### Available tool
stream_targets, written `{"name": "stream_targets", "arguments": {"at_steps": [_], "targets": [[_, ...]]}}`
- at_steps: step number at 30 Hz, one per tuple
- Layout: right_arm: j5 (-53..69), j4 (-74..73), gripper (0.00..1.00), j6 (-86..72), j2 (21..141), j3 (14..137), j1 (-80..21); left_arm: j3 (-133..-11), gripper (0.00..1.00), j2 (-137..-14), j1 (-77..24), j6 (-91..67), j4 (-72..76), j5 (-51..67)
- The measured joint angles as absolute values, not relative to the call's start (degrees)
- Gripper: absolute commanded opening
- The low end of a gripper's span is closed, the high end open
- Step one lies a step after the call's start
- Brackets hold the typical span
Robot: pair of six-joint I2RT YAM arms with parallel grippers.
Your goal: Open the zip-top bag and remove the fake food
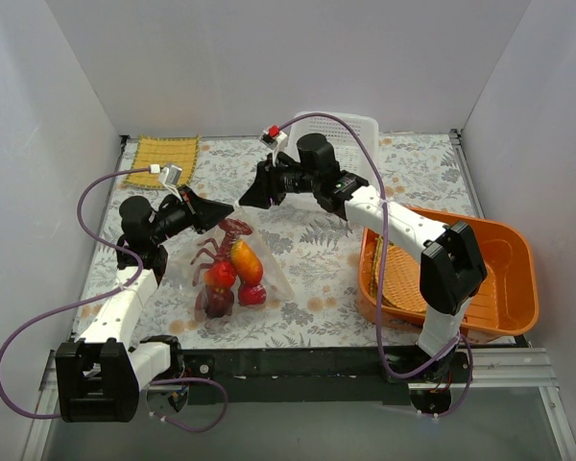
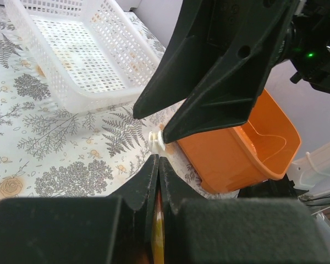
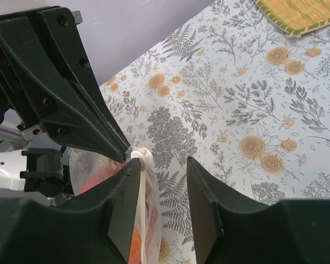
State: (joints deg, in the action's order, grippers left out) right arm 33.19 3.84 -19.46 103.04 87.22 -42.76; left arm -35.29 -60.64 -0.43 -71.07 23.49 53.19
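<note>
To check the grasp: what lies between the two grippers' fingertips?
A small white tab on the edge of the zip-top bag lies between left gripper and right gripper, shown in the left wrist view.

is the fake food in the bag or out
In: the fake food lies inside the zip-top bag, whose top the left gripper pinches.

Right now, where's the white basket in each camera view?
Top external: white basket at the far edge, behind the right arm.
Left wrist: basket upper left.
Right wrist: not in it.
Shared landmark: the floral tablecloth, in all three.
</note>
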Motion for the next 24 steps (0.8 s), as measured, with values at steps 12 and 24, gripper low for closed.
{"name": "stream_targets", "arguments": {"at_steps": [12, 24], "targets": [[38.8, 10.4, 0.43, -24.9, 105.0, 87.2, -42.5, -35.3, 0.00, -60.6, -0.4, -71.2, 23.6, 53.2], [40.3, 13.5, 0.44, -27.1, 105.5, 86.3, -42.5, -35.3, 0.00, -60.6, -0.4, -71.2, 23.6, 53.2]]}}
